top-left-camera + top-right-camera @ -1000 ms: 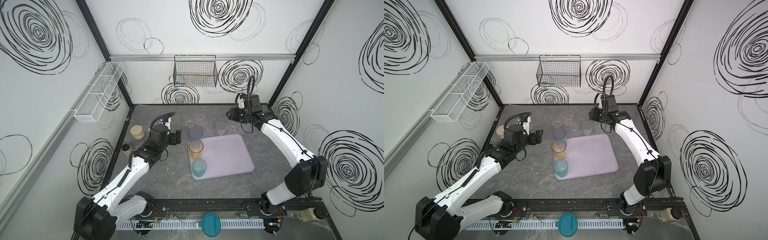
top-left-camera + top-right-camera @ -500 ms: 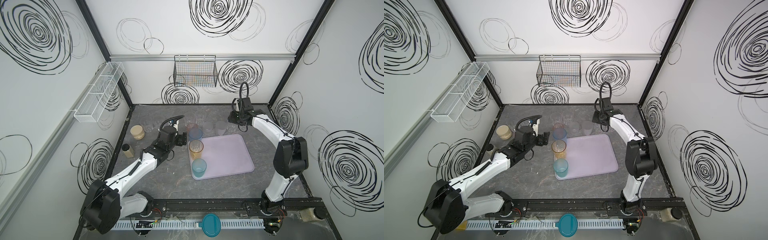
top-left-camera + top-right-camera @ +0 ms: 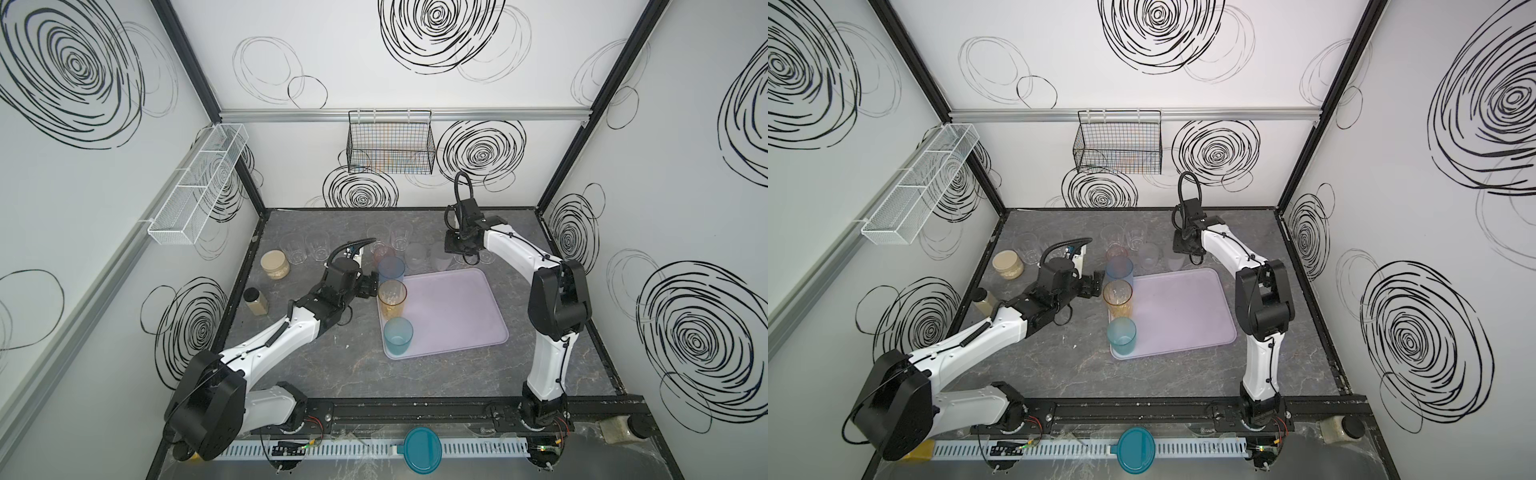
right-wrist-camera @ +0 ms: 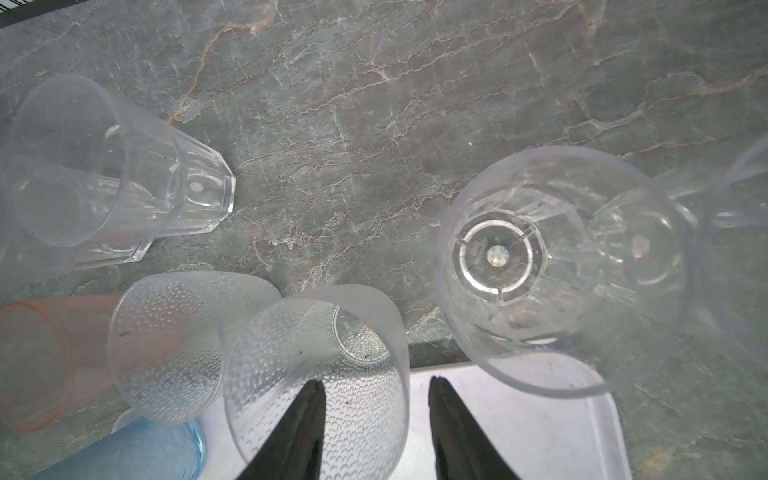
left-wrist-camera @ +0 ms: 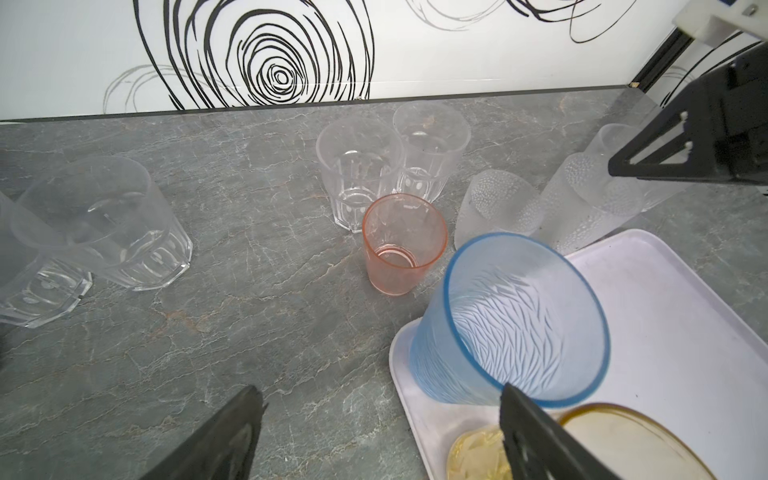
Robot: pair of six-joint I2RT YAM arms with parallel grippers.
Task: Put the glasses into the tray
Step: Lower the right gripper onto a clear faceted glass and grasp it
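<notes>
The lilac tray (image 3: 453,316) (image 3: 1183,316) carries three upright glasses along its left edge: blue (image 3: 391,268), amber (image 3: 392,296) and teal (image 3: 398,336). My left gripper (image 3: 371,283) (image 5: 378,388) is open and empty over the table, just left of the blue glass (image 5: 511,324). A pink glass (image 5: 401,245) stands behind it. My right gripper (image 3: 455,245) (image 4: 376,382) hangs open over a frosted glass (image 4: 324,374) at the tray's far edge, one finger inside the rim and one outside. Another frosted glass (image 4: 174,345) and clear glasses (image 4: 540,266) (image 5: 357,174) stand nearby.
Two jars with beige contents (image 3: 275,264) (image 3: 255,301) stand at the table's left edge, near two clear glasses (image 3: 305,247). A black wire basket (image 3: 390,147) hangs on the back wall, a white mesh one (image 3: 199,183) on the left wall. A teal lid (image 3: 422,449) lies in front.
My left gripper has moved right, up to the blue glass at the tray's left edge. My right gripper has come forward and down over the frosted glass, its jaws narrowing a little.
</notes>
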